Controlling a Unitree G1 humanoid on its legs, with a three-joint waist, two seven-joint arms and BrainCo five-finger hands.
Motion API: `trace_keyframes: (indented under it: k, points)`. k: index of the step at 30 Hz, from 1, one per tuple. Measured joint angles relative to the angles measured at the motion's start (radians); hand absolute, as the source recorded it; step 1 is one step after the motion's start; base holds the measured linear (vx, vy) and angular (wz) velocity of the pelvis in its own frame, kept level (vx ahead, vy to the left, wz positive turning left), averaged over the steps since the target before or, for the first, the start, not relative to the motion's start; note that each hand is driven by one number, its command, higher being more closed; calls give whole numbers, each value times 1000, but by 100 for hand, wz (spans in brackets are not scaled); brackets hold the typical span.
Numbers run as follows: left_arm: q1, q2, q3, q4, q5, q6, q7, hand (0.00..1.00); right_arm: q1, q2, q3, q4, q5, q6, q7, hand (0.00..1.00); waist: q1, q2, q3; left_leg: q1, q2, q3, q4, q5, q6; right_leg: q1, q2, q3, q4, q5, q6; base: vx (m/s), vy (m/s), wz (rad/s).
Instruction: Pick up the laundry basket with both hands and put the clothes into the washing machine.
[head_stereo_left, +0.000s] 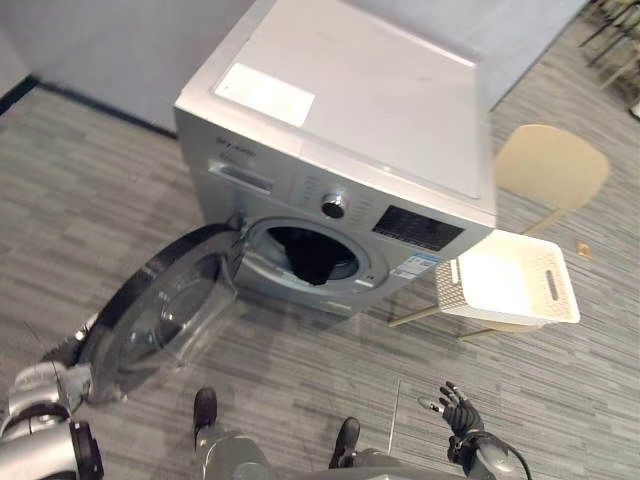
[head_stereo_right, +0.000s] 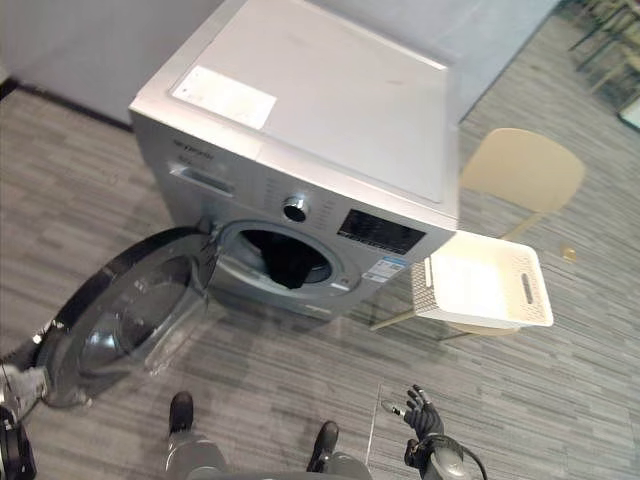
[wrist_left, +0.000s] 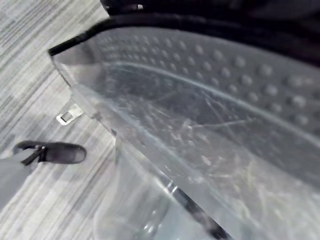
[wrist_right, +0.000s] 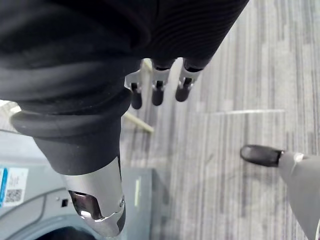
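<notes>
Door (head_stereo_left: 160, 310) of the washing machine (head_stereo_left: 370, 110) stands wide open, dark clothes (head_stereo_left: 315, 255) at the drum mouth. The white laundry basket (head_stereo_left: 452, 288) sits tilted on a beige chair (head_stereo_left: 550, 165) just right of the machine, well apart from both hands. Left hand (head_stereo_left: 48, 382) is at the door's outer rim, fingers hidden, state unreadable, and its wrist view gives the door glass close up; right hand (head_stereo_left: 458, 408) hangs over open floor (head_stereo_left: 300, 370), fingers relaxed, holding nothing.
</notes>
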Motion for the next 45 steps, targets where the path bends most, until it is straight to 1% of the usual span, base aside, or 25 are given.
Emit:
trace_keyframes:
  k: [3,6,7,8,9,10,13,14,15,16,17,18,19,20,21,24,26,28,31,32,35,37,39,41,45]
  points:
    - [113,-88,-82,-6,10,0,-26,0,8,1,37,9,-33,1,15,0,-23,17,-31,101,-1,88,-27,-7,-9,28,7,72,-12,11,4,-3,21,-77]
    - [186,-230,-256,-25,-40,0,-35,0,6,2,67,41,-70,4,32,0,-32,50,-68,194,-1,185,-52,-18,-24,32,24,167,-15,26,9,-35,22,-86]
    - [208,-296,-267,-41,-118,1,26,0,10,3,79,41,-74,4,31,0,-42,70,-80,221,-2,208,-66,-22,-30,32,32,198,-15,29,13,-53,10,-48]
    - [215,-297,-276,-40,-139,8,53,0,11,6,87,41,-75,4,30,0,-50,75,-83,229,2,217,-72,-19,-33,29,39,207,-15,28,15,-141,-19,-63]
    - [227,-280,-353,-47,-197,7,61,0,11,7,99,40,-80,4,29,0,-53,94,-85,237,5,249,-73,-19,-34,5,51,246,-16,23,24,-115,-27,-48]
    - [227,-280,-383,-46,-223,8,76,0,10,7,99,38,-86,4,28,0,-58,97,-88,237,4,262,-73,-20,-33,-3,54,260,-16,23,30,-181,-38,-51]
    - [223,-279,-563,-47,-276,1,100,0,3,14,100,7,-95,4,15,0,-106,111,-91,213,-32,319,-73,-20,-30,-59,43,364,-34,19,70,-103,11,-47]
    - [211,-285,-664,-47,-295,0,100,0,-6,24,103,-20,-92,1,1,0,-124,113,-92,219,-46,360,-81,-20,-29,-70,44,423,-60,16,101,-94,32,-102]
    - [187,-311,-744,-51,-307,-1,100,0,-18,34,105,-41,-88,0,-2,0,-160,132,-92,214,-34,395,-82,-24,-23,-85,53,462,-78,-6,107,-84,6,-94]
    - [174,-330,-778,-64,-313,-1,100,0,-22,42,106,-44,-78,-1,-5,0,-178,142,-97,202,-29,410,-82,-24,-23,-113,72,478,-47,7,92,-34,-14,-70]
    - [136,-368,-847,-130,-321,-17,98,0,-23,53,115,-48,-60,-3,-15,0,-212,124,-113,188,-32,422,-82,-24,-25,-138,104,489,9,3,96,4,-16,-34]
    - [100,-395,-877,-156,-323,-35,94,0,-18,53,123,-47,-57,-3,-19,0,-230,118,-118,176,-40,422,-82,-23,-25,-148,106,516,6,18,58,24,-31,-29]
    - [13,-469,-914,-183,-323,-66,94,0,-19,46,136,-46,-51,-2,-24,0,-251,99,-136,159,-41,425,-82,-22,-27,-172,111,518,6,23,58,16,-36,-33]
    - [-92,-542,-957,-199,-328,-105,96,0,-22,45,148,-46,-51,-5,-36,0,-282,104,-136,134,-35,424,-81,-17,-31,-190,123,519,-12,39,39,19,-35,-38]
    - [-117,-559,-968,-199,-332,-112,96,0,-22,45,151,-46,-51,-5,-37,0,-288,103,-137,129,-31,423,-81,-16,-31,-193,124,518,-18,44,38,49,-38,-37]
    - [-309,-696,-1066,-203,-339,-147,101,0,-20,19,153,-44,-51,-5,-40,0,-316,107,-136,61,-4,391,-81,1,-34,-237,135,480,-54,110,16,89,-48,6]
    - [-380,-800,-1117,-202,-341,-147,106,0,-38,-8,148,-47,-50,-6,-44,0,-302,165,-97,21,36,351,-79,19,-22,-243,156,423,-73,126,-3,97,-40,33]
    - [-392,-836,-1128,-217,-343,-145,118,0,-63,-9,147,-74,-38,-6,-50,0,-274,197,-82,-6,63,330,-74,30,-28,-252,175,388,-73,126,-5,90,-30,22]
    - [-388,-834,-1129,-267,-342,-145,139,0,-75,-5,146,-182,-29,-24,-64,0,-234,210,-74,-26,93,288,-62,39,-26,-251,191,321,-51,103,-41,69,-22,40]
    - [-368,-820,-1131,-323,-340,-146,145,0,-90,-3,145,-207,-29,-45,-68,0,-205,211,-71,-38,104,261,-34,39,-26,-233,190,290,-46,97,-49,54,-11,55]
    - [-284,-766,-1130,-454,-337,-155,143,0,-115,1,145,-194,-30,-59,-78,0,-179,222,-64,-38,102,224,-1,37,-24,-181,172,246,-44,65,-54,57,19,59]
    - [-174,-695,-1117,-572,-321,-166,136,0,-147,0,142,-126,-32,-68,-80,0,-152,240,-59,-42,90,199,5,31,-16,-165,159,229,-49,55,-50,28,49,36]
    - [-16,-609,-1044,-696,-304,-166,114,0,-164,0,111,-66,-33,-69,-81,0,-150,271,-41,-44,61,186,-13,29,-14,-157,140,213,-54,56,-48,-5,64,29]
    - [105,-549,-982,-773,-298,-168,97,0,-150,1,91,-25,-34,-69,-81,0,-147,284,-33,-43,40,165,-15,21,-3,-138,118,201,-69,61,-39,9,80,28]
    - [291,-512,-783,-840,-266,-218,72,0,-85,1,69,52,-47,-78,-81,0,-125,289,-31,-36,9,87,-14,14,8,-56,83,125,-100,60,-32,28,74,65]
